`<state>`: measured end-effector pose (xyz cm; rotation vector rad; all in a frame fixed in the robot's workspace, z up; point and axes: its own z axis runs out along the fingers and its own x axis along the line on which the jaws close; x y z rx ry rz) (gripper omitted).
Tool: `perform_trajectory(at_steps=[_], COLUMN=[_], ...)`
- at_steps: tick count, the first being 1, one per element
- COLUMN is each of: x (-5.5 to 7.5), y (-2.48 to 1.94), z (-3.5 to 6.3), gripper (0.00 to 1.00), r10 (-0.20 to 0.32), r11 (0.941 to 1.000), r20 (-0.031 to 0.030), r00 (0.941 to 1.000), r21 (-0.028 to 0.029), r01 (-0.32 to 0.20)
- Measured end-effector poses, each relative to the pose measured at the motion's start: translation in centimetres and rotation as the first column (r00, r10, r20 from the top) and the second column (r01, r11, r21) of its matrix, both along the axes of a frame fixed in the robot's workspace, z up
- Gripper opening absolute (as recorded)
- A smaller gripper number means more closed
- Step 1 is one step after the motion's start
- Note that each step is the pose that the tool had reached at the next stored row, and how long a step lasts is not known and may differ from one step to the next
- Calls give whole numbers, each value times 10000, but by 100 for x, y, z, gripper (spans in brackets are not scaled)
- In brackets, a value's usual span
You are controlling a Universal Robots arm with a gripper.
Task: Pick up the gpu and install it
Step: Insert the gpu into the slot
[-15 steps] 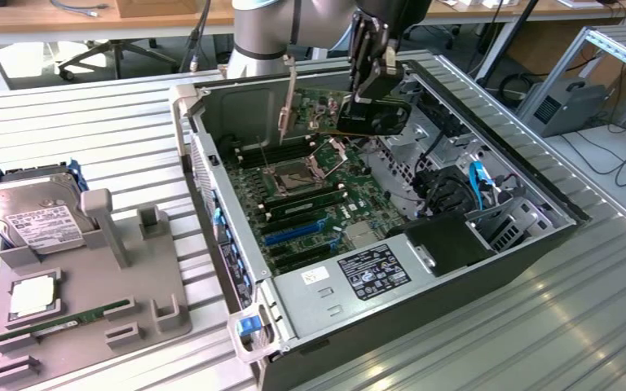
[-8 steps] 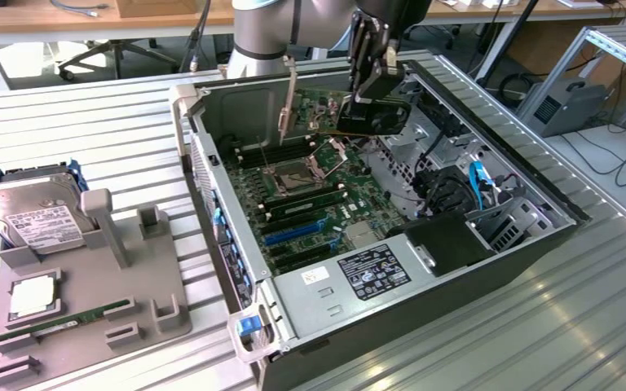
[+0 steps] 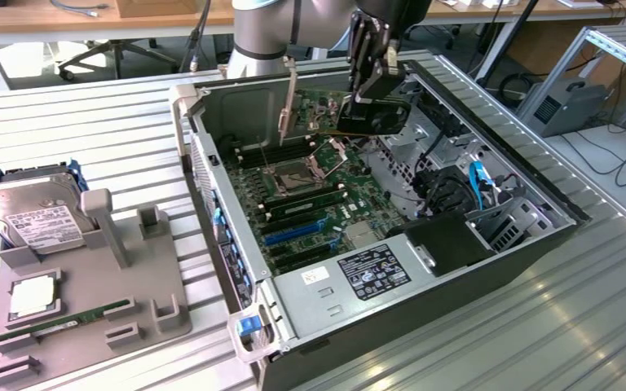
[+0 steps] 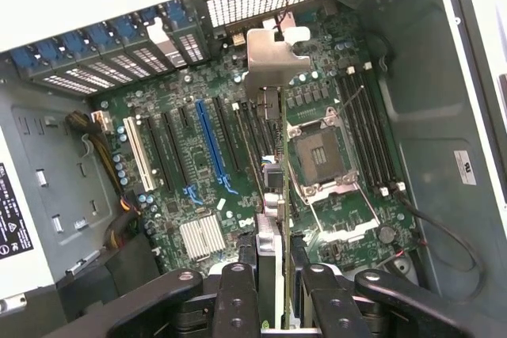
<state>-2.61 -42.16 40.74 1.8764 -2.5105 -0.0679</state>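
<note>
Gripped in the hand (image 4: pixel 273 275): the gpu (image 4: pixel 279 69), edge-on, metal bracket at its far end. Hanging above the motherboard (image 4: pixel 170 104) inside the open computer case (image 3: pixel 237 106), over the expansion slots (image 4: pixel 212 144) beside the CPU socket (image 4: pixel 321 156), not yet seated.

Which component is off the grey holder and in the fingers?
The gpu, gripped above the open case; the hard drive and RAM stick sit on the holder.

Arm (image 3: pixel 264 32) vertical, fingers (image 4: pixel 238 298) clamped on gpu (image 4: pixel 268 61)
</note>
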Motion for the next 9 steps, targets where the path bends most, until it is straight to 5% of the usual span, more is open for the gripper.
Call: perform_trajectory(at_steps=[9], x=[0], y=[0], z=[0], gripper=[27], r10=[221], r11=[9998], r20=[0], r00=[9998], r21=[0], r01=[-221])
